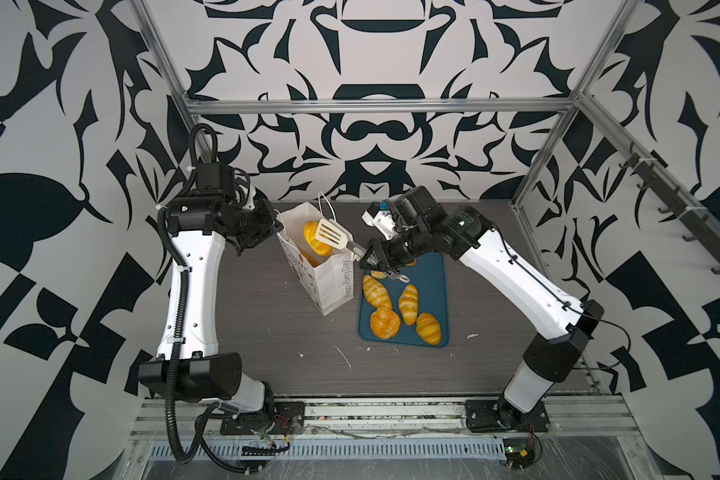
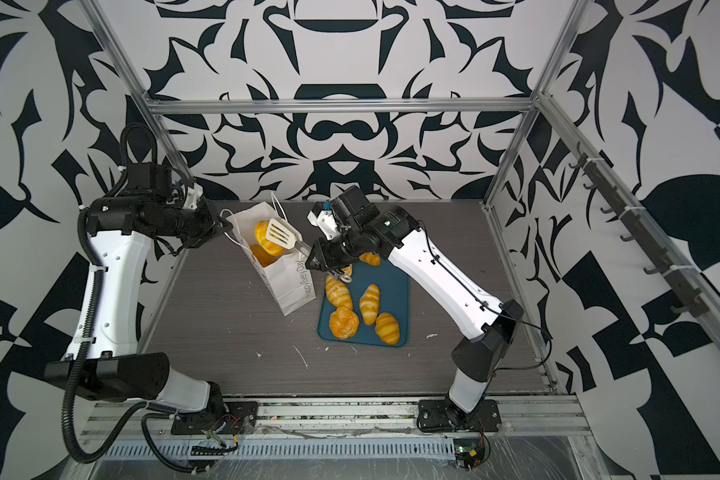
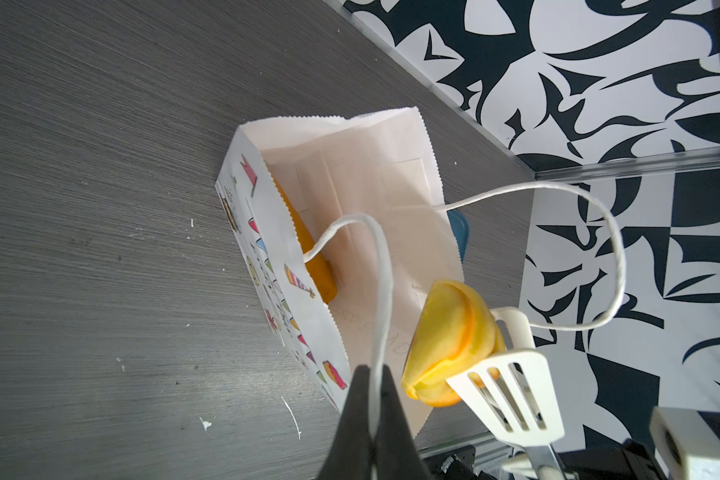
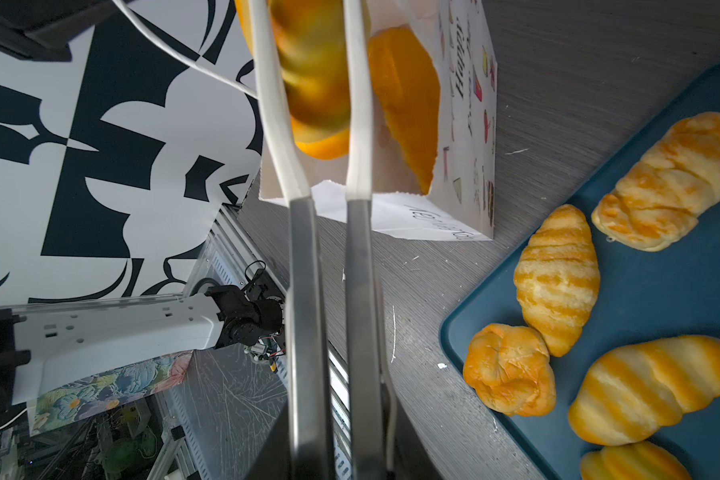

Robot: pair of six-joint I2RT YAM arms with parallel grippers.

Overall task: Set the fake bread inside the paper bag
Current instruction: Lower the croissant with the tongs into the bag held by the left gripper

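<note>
Over the open paper bag, the right gripper clamps tight on white slotted tongs, which pinch a fake bread roll above the bag's mouth. Left gripper is squeezed fully closed on the cord handle. Another loaf lies inside the bag; more pastries sit on the teal tray.

Twin high overhead views; both wrist cameras close on paper bag

paper bag: upright, open | fake bread: one inside, several on tray
</note>
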